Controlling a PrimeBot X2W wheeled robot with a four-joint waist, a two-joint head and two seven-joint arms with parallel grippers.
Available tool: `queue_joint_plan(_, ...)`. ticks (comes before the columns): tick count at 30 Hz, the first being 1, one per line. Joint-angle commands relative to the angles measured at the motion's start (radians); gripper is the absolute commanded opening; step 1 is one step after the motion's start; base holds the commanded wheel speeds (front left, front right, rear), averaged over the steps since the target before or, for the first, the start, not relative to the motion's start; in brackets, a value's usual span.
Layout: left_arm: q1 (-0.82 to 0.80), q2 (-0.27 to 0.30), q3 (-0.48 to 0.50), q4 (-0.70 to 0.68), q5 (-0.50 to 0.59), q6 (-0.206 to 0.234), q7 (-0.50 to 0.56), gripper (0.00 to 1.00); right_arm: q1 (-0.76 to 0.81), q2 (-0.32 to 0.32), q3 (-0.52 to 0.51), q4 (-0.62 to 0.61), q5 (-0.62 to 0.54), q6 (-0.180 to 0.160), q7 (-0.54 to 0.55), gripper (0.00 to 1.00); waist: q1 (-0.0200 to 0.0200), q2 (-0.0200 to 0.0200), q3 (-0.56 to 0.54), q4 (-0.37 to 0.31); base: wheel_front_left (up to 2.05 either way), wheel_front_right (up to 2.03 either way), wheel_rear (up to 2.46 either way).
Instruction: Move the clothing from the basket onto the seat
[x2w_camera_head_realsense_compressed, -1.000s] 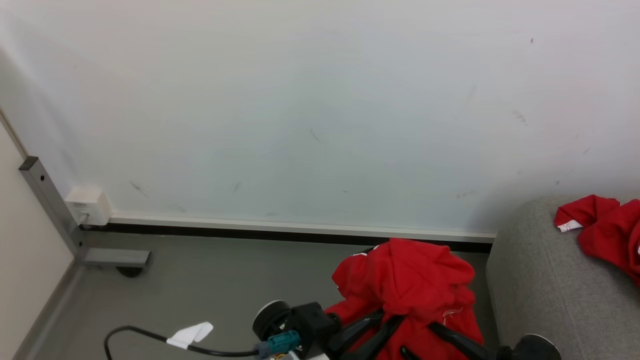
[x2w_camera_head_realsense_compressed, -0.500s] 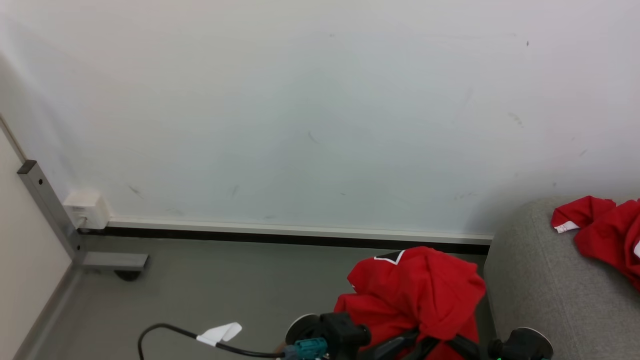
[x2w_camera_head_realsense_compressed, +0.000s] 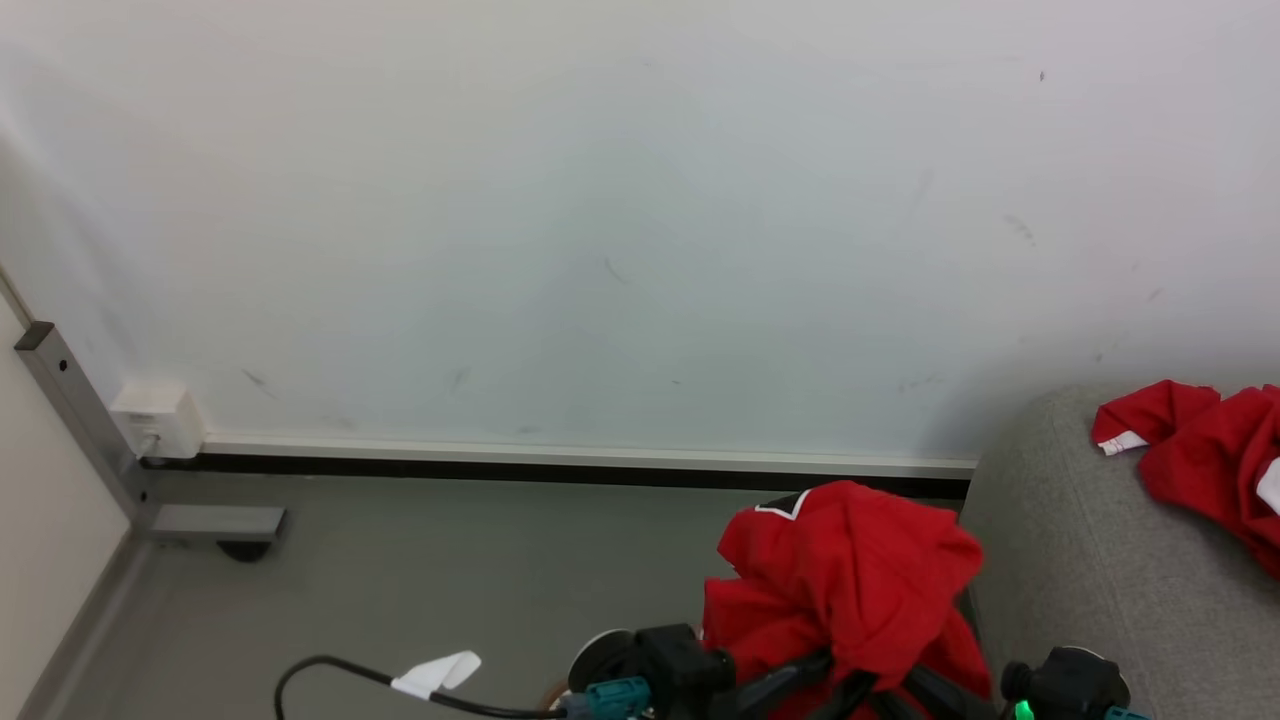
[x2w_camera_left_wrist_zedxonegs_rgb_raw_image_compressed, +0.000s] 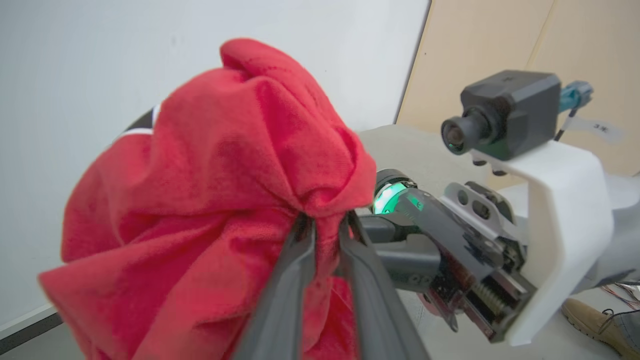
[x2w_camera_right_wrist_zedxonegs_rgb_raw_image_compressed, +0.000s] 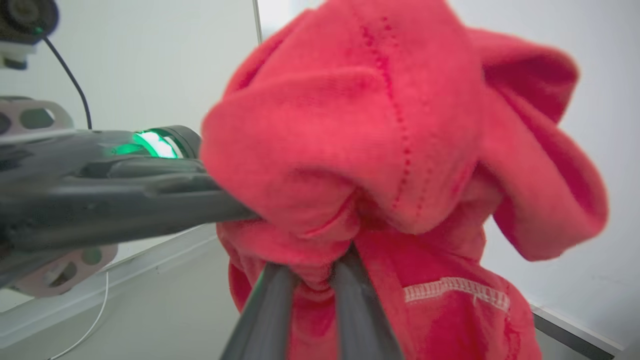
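The bright red fabric garment (x2w_camera_head_realsense_compressed: 850, 570), soft and bunched with a sliver of white trim at its top, is pinched in both pairs of jaws at once. Most of it balloons above and beyond the fingertips, and the rest sags below them. The left gripper (x2w_camera_left_wrist_zedxonegs_rgb_raw_image_compressed: 322, 225) has its two long dark fingers drawn almost together on a fold of the cloth, with only a thin gap between them, packed with fabric. The right gripper (x2w_camera_right_wrist_zedxonegs_rgb_raw_image_compressed: 315, 265) is closed just as narrowly on a neighbouring fold, so the two grips sit just beside each other. The bundle hangs in the air, touching nothing but the fingers.

Below the jaws is the smooth grey floor (x2w_camera_head_realsense_compressed: 450, 570), and beyond them the pale wall (x2w_camera_head_realsense_compressed: 600, 250). Just to the right of the jaws rises the rounded end of the light grey fabric-upholstered sofa (x2w_camera_head_realsense_compressed: 1070, 560). Farther right on its cushion lies a second red garment (x2w_camera_head_realsense_compressed: 1210, 460).

I judge this to be the carrying step — the cloth is lifted, but not yet over the seat. The next move calls for the left gripper to open and let go, and the right arm alone to carry the cloth right. The right arm should then lower over bare cushion and part its jaws so the cloth drops free.
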Motion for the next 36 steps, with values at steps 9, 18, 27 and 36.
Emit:
queue_joint_plan(9, 0.003, 0.016, 0.001, 0.043, 0.038, 0.036, -0.032, 1.00, 0.074, -0.016, -0.120, -0.029, -0.030, -0.003, -0.008, 0.00, 0.0000, -0.0001, 0.014, -0.041, 0.00, 0.00, 0.00)
queue_joint_plan(18, -0.003, 0.020, -0.007, 0.074, 0.065, 0.057, -0.067, 1.00, 0.122, -0.050, -0.214, -0.056, -0.065, -0.002, -0.008, 0.00, 0.0000, -0.0001, 0.037, -0.147, 0.00, 0.00, 0.00)
queue_joint_plan(27, -0.020, 0.002, -0.003, 0.104, 0.059, 0.056, -0.091, 1.00, 0.162, -0.073, -0.284, -0.074, -0.079, -0.003, -0.008, 0.00, 0.0000, -0.0001, 0.063, -0.276, 0.00, 0.00, 0.00)
queue_joint_plan(36, -0.027, -0.012, -0.009, 0.127, 0.054, 0.053, -0.103, 1.00, 0.193, -0.080, -0.322, -0.092, -0.085, -0.003, -0.008, 0.00, 0.0000, -0.0001, 0.077, -0.314, 0.00, 0.00, 0.00)
